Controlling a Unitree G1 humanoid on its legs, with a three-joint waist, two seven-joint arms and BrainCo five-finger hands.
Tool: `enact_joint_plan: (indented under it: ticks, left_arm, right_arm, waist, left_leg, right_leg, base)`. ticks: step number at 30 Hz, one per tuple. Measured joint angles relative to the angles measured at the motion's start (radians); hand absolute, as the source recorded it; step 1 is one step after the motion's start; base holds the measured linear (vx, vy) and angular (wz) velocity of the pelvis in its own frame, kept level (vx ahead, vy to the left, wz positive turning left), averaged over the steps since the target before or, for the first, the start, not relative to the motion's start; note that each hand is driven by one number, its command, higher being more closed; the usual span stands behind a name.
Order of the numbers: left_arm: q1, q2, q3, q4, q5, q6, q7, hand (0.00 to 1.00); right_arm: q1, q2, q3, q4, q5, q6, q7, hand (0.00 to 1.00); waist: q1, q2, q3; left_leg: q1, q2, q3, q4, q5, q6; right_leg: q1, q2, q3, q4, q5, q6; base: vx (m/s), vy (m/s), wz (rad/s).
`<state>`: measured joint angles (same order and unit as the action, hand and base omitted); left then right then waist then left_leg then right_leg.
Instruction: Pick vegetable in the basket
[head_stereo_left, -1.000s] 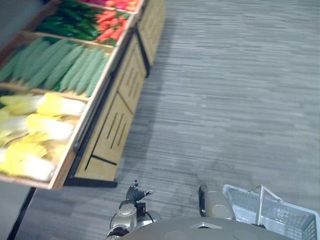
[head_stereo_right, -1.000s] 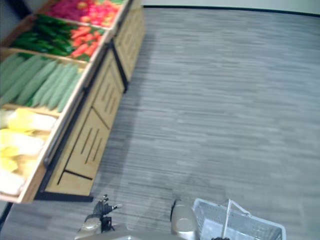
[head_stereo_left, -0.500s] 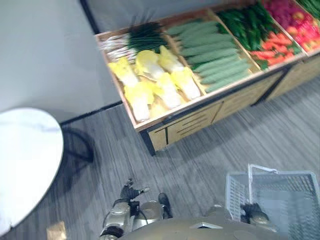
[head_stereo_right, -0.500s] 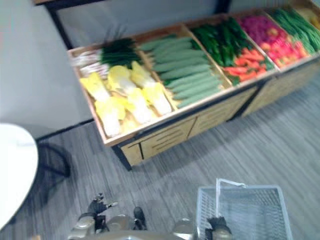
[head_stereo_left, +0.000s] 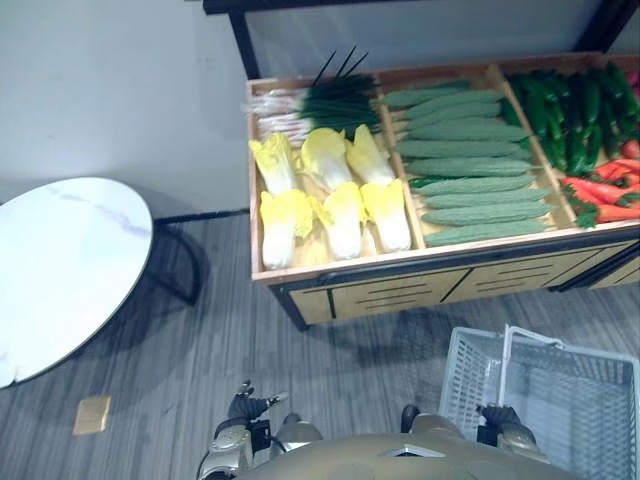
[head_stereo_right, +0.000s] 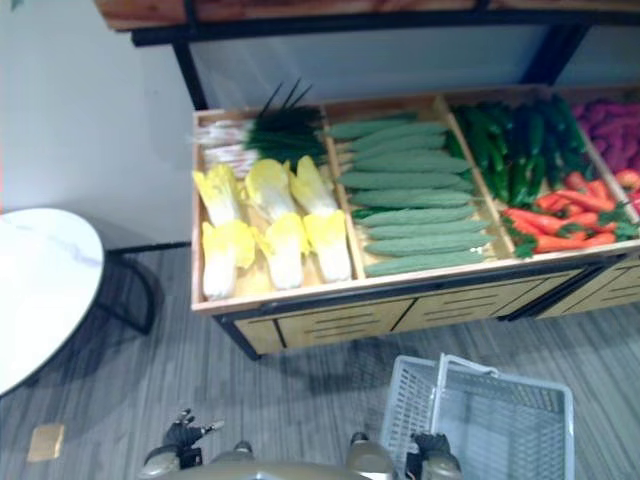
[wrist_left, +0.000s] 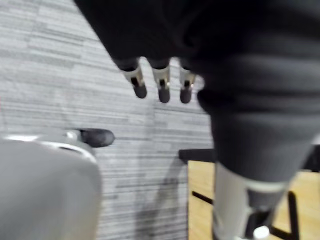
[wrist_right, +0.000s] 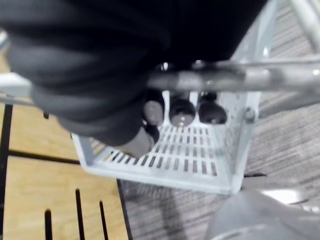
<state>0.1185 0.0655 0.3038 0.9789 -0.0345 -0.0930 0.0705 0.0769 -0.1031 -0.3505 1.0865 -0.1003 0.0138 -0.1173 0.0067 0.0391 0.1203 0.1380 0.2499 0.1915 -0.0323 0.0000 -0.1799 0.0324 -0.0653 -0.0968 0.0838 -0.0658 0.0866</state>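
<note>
Before wooden stand (head_stereo_left: 400, 293), right hand (wrist_right: 181, 112) clasps handle (wrist_right: 220, 79) of slotted basket (wrist_right: 165, 162).

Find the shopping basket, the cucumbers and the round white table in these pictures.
shopping basket (head_stereo_right: 408, 410): right eye view, on its slatted left wall.
cucumbers (head_stereo_right: 400, 180): right eye view, on a cucumber midway in the pile.
round white table (head_stereo_left: 60, 265): left eye view, on the bare tabletop.

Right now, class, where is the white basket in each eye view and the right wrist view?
Left eye view: basket, lower right corner.
Right eye view: basket, bottom edge, right of centre.
Right wrist view: basket past the right hand, fingers curled round its handle.
Shared landmark: the slotted front of the wooden stand.
</note>
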Motion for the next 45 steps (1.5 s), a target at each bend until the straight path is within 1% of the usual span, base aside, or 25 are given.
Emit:
enact_joint_plan:
  ticks: [1,2,4,6,7,8,9,12,13,14,15,16,18,19,20,23,24,27,30,32,35,39,42,43,45]
  left_arm:
    - [-0.003,0.002,0.054,-0.055,-0.035,-0.001,0.02,0.0]
    - [-0.007,0.007,0.077,-0.083,-0.036,-0.002,0.025,0.0]
    - [-0.026,0.038,0.124,-0.194,-0.105,-0.012,0.07,0.0]
    - [-0.04,0.074,0.197,-0.357,-0.167,-0.034,0.132,0.0]
    - [-0.043,0.079,0.21,-0.397,-0.178,-0.041,0.144,0.0]
    - [-0.044,0.094,0.233,-0.497,-0.187,-0.052,0.178,0.0]
    - [-0.048,0.126,0.247,-0.581,-0.178,-0.069,0.207,0.0]
    - [-0.089,0.208,0.251,-0.696,-0.115,-0.08,0.26,0.0]
    - [-0.119,0.227,0.24,-0.759,-0.061,-0.082,0.276,0.0]
    - [-0.128,0.23,0.228,-0.783,-0.042,-0.083,0.281,0.0]
    - [-0.143,0.238,0.2,-0.829,-0.003,-0.083,0.285,0.0]
    - [-0.147,0.258,0.132,-0.876,0.05,-0.082,0.28,0.0]
    - [-0.159,0.265,0.064,-0.91,0.108,-0.082,0.272,0.0]
    - [-0.179,0.265,0.001,-0.92,0.145,-0.08,0.256,0.0]
    - [-0.187,0.265,-0.027,-0.92,0.164,-0.078,0.251,0.0]
    - [-0.232,0.265,-0.174,-0.918,0.267,-0.067,0.217,0.0]
    - [-0.252,0.265,-0.222,-0.917,0.323,-0.063,0.208,0.0]
    - [-0.314,0.266,-0.303,-0.891,0.408,-0.054,0.194,0.0]
    - [-0.385,0.266,-0.365,-0.808,0.425,-0.038,0.172,0.0]
    - [-0.417,0.266,-0.397,-0.769,0.45,-0.022,0.16,0.0]
    - [-0.447,0.266,-0.436,-0.706,0.483,0.0,0.131,0.0]
    - [-0.476,0.265,-0.465,-0.656,0.497,0.025,0.11,0.0]
    - [-0.507,0.264,-0.468,-0.63,0.505,0.046,0.109,0.0]
    - [-0.525,0.264,-0.474,-0.627,0.523,0.05,0.108,0.0]
    - [-0.551,0.264,-0.474,-0.602,0.529,0.052,0.108,0.0]
  right_arm:
    - [0.007,-0.004,0.001,0.001,0.0,0.0,0.0,1.0]
    - [0.009,-0.006,0.004,0.001,0.0,0.0,0.0,1.0]
    - [0.02,-0.013,0.022,0.001,-0.004,-0.007,0.0,1.0]
    - [0.029,-0.03,0.03,-0.016,-0.004,-0.008,-0.001,1.0]
    - [0.036,-0.034,0.032,-0.024,-0.004,-0.008,-0.001,1.0]
    - [0.053,-0.048,0.035,-0.045,-0.004,-0.008,-0.001,1.0]
    - [0.068,-0.063,0.035,-0.06,-0.004,-0.008,-0.002,1.0]
    - [0.095,-0.057,0.039,-0.067,-0.004,-0.008,-0.001,1.0]
    - [0.108,-0.053,0.038,-0.071,-0.004,-0.009,-0.002,1.0]
    - [0.113,-0.054,0.038,-0.074,-0.003,-0.01,-0.002,1.0]
    - [0.117,-0.054,0.037,-0.083,-0.003,-0.01,-0.002,1.0]
    - [0.117,-0.053,0.04,-0.089,-0.003,-0.01,0.0,1.0]
    - [0.117,-0.053,0.043,-0.095,-0.003,-0.013,0.003,1.0]
    - [0.116,-0.053,0.044,-0.099,-0.003,-0.018,0.004,1.0]
    - [0.116,-0.053,0.045,-0.101,-0.003,-0.021,0.006,1.0]
    - [0.114,-0.053,0.055,-0.114,-0.004,-0.031,0.021,1.0]
    - [0.114,-0.053,0.06,-0.119,-0.004,-0.035,0.024,1.0]
    - [0.113,-0.053,0.084,-0.13,-0.011,-0.044,0.027,1.0]
    - [0.099,-0.053,0.087,-0.129,-0.024,-0.043,0.028,1.0]
    - [0.092,-0.053,0.086,-0.13,-0.025,-0.043,0.027,1.0]
    - [0.073,-0.052,0.086,-0.13,-0.029,-0.042,0.027,1.0]
    - [0.069,-0.051,0.083,-0.149,-0.029,-0.042,0.026,1.0]
    - [0.04,-0.047,0.066,-0.151,-0.029,-0.042,0.023,1.0]
    - [0.026,-0.042,0.045,-0.153,-0.029,-0.042,0.017,1.0]
    - [0.006,-0.043,0.039,-0.152,-0.029,-0.042,0.009,1.0]
  waist:
    - [-0.001,-0.009,0.0]
    - [0.0,-0.012,0.002]
    - [0.002,-0.014,0.002]
    - [0.011,-0.009,0.005]
    - [0.011,-0.007,0.004]
    - [0.014,0.009,0.002]
    - [0.013,0.025,-0.006]
    - [0.01,0.014,-0.009]
    - [0.007,0.012,-0.01]
    - [0.005,0.012,-0.01]
    - [0.004,0.014,-0.01]
    - [0.001,0.019,-0.013]
    - [-0.002,0.023,-0.015]
    - [-0.005,0.027,-0.016]
    - [-0.007,0.029,-0.016]
    - [-0.027,0.03,-0.016]
    - [-0.036,0.031,-0.016]
    - [-0.065,0.033,-0.017]
    - [-0.076,0.035,-0.015]
    - [-0.077,0.038,-0.006]
    - [-0.099,0.04,0.012]
    - [-0.103,0.041,0.036]
    - [-0.107,0.043,0.05]
    - [-0.108,0.047,0.082]
    - [-0.108,0.052,0.093]
  left_leg:
    - [-0.015,0.004,0.007,0.001,0.018,0.001]
    - [-0.023,0.004,0.01,0.001,0.028,0.002]
    - [-0.059,0.0,0.01,0.0,0.048,0.013]
    - [-0.06,-0.021,0.011,-0.001,0.046,0.025]
    - [-0.06,-0.029,0.013,0.002,0.039,0.034]
    - [-0.06,-0.039,0.018,0.008,0.008,0.062]
    - [-0.062,-0.046,0.018,0.007,-0.025,0.058]
    - [-0.063,-0.081,0.008,0.009,-0.032,0.066]
    - [-0.063,-0.101,-0.003,0.008,-0.03,0.067]
    - [-0.063,-0.106,-0.005,0.007,-0.03,0.069]
    - [-0.057,-0.114,-0.004,0.004,-0.028,0.073]
    - [-0.049,-0.117,0.003,-0.001,-0.028,0.073]
    - [-0.047,-0.117,0.009,-0.001,-0.028,0.073]
    - [-0.046,-0.114,0.013,-0.002,-0.028,0.072]
    - [-0.043,-0.113,0.016,-0.002,-0.028,0.072]
    - [-0.026,-0.106,0.034,-0.003,-0.033,0.066]
    - [-0.017,-0.104,0.047,-0.004,-0.035,0.064]
    - [-0.013,-0.103,0.063,-0.003,-0.039,0.063]
    - [-0.013,-0.102,0.08,-0.003,-0.041,0.061]
    - [-0.014,-0.102,0.097,-0.002,-0.041,0.061]
    - [-0.018,-0.102,0.102,-0.003,-0.041,0.06]
    - [-0.022,-0.101,0.118,-0.004,-0.044,0.056]
    - [-0.058,-0.101,0.124,-0.001,-0.042,0.058]
    - [-0.057,-0.101,0.125,0.0,-0.042,0.058]
    - [-0.077,-0.103,0.13,0.002,-0.041,0.059]
  right_leg:
    - [-0.008,0.007,0.004,-0.018,0.013,-0.006]
    - [-0.013,0.009,0.004,-0.026,0.021,-0.011]
    - [-0.035,0.009,0.004,-0.052,0.034,-0.016]
    - [-0.057,-0.004,0.02,-0.048,0.027,-0.018]
    - [-0.057,-0.009,0.023,-0.049,0.029,-0.014]
    - [-0.055,-0.018,0.024,-0.051,0.035,-0.003]
    - [-0.052,-0.024,0.024,-0.063,0.048,0.011]
    - [-0.004,-0.059,0.015,-0.129,0.099,0.024]
    - [0.015,-0.079,0.002,-0.152,0.109,0.033]
    - [0.018,-0.084,0.0,-0.156,0.11,0.034]
    - [0.024,-0.092,0.0,-0.159,0.114,0.039]
    - [0.031,-0.094,0.001,-0.163,0.116,0.041]
    - [0.03,-0.093,0.003,-0.164,0.116,0.041]
    - [0.029,-0.091,0.006,-0.165,0.117,0.041]
    - [0.029,-0.089,0.008,-0.165,0.117,0.04]
    - [0.03,-0.081,0.032,-0.165,0.119,0.038]
    - [0.03,-0.079,0.038,-0.165,0.12,0.036]
    - [0.026,-0.078,0.053,-0.165,0.123,0.036]
    - [0.017,-0.076,0.069,-0.176,0.135,0.034]
    - [0.008,-0.074,0.082,-0.176,0.14,0.034]
    - [-0.002,-0.074,0.088,-0.176,0.141,0.035]
    - [-0.02,-0.071,0.104,-0.173,0.141,0.035]
    - [-0.064,-0.071,0.111,-0.165,0.145,0.039]
    - [-0.067,-0.071,0.112,-0.157,0.145,0.039]
    - [-0.093,-0.072,0.114,-0.148,0.145,0.039]
  base:
    - [-0.02,-0.092,-0.09]
    - [-0.07,-0.082,-0.06]
    - [-0.11,-0.059,0.02]
    - [-0.12,0.005,-0.1]
    - [-0.07,0.069,-0.09]
    - [-0.04,0.125,-0.02]
    - [-0.03,0.145,0.01]
    - [0.01,0.128,0.16]
    - [0.0,0.106,0.23]
    - [0.0,0.093,0.18]
    - [0.01,0.047,0.03]
    - [0.01,0.048,-0.02]
    - [0.01,-0.003,-0.06]
    - [0.01,-0.017,-0.08]
    - [0.0,-0.018,-0.11]
    - [-0.01,-0.02,-0.25]
    - [-0.02,-0.007,-0.25]
    - [-0.04,-0.009,-0.16]
    - [-0.04,-0.013,-0.21]
    - [-0.05,-0.019,-0.2]
    - [-0.04,-0.021,-0.11]
    - [0.0,-0.016,-0.1]
    - [0.0,-0.02,-0.06]
    - [0.0,-0.02,-0.05]
    - [-0.01,-0.015,-0.07]
